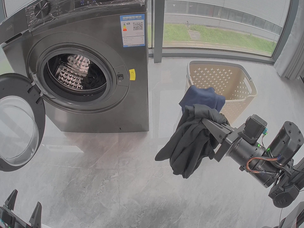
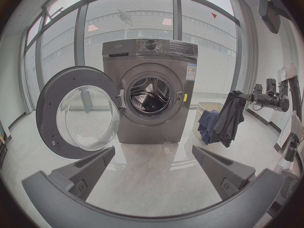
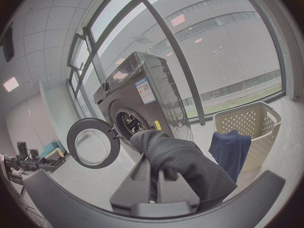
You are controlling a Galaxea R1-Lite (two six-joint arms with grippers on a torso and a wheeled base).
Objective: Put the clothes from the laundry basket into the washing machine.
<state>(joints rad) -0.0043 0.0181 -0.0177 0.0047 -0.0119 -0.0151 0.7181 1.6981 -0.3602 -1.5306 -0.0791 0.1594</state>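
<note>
Since dark grey garment hangs bunched from your right claw, clamped on its upper fold, cloth dangles free above floor, just beside laundry basket. High grip probably keeps hem off floor during carry. Navy garment draped over basket's near rim, likely next pick. Washing machine well apart on your left, door swung wide so drum takes load; something dark already inside. Left claw low, jaws spread, empty.
</note>
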